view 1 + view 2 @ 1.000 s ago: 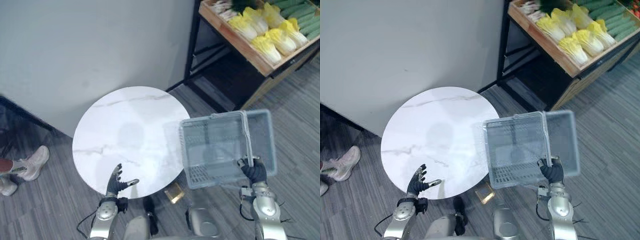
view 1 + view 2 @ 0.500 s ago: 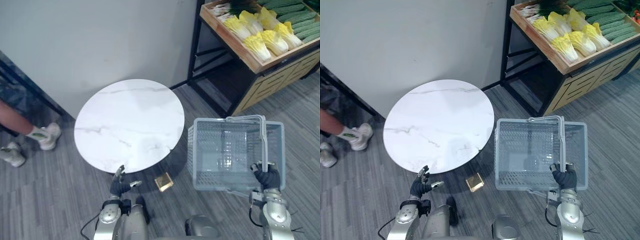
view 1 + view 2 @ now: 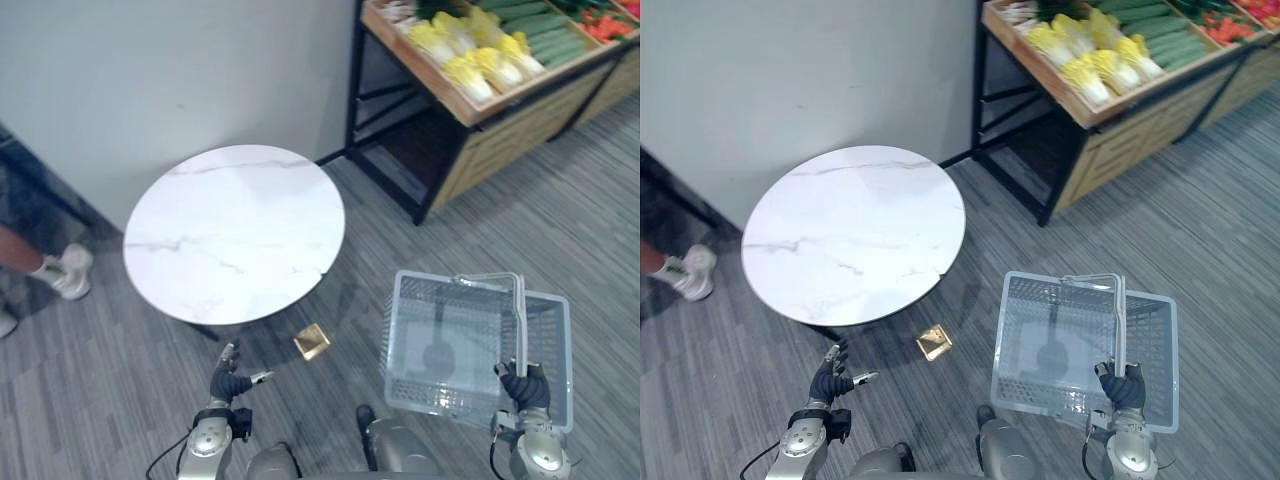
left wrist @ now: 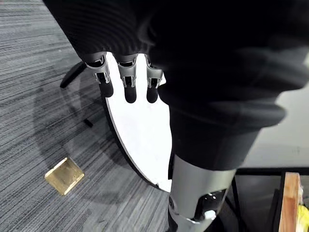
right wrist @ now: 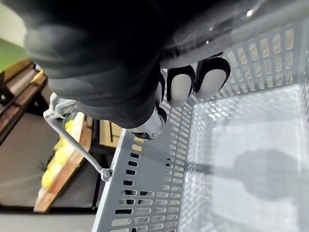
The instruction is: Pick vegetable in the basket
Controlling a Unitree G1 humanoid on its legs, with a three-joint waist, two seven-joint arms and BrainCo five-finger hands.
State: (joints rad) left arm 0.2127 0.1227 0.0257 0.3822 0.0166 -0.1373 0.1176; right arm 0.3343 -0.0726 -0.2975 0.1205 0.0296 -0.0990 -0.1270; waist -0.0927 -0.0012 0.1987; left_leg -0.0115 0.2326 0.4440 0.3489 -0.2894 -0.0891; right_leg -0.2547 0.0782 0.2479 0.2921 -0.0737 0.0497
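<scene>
My right hand is shut on the handle of an empty grey plastic basket, which hangs over the floor at the lower right. In the right wrist view its fingers curl round the handle above the slotted basket wall. Yellow-white cabbages, green cucumbers and red vegetables lie in a wooden shelf crate at the far upper right, well apart from the basket. My left hand is open at the lower left and holds nothing.
A round white marble table stands left of centre, between the wall and the basket. A small gold square lies on the grey floor by its edge. A person's shoe is at the far left.
The whole picture has shifted, so the camera moved. The basket, once overlapping the table's edge, now hangs over the floor apart from it, still in my right hand.
</scene>
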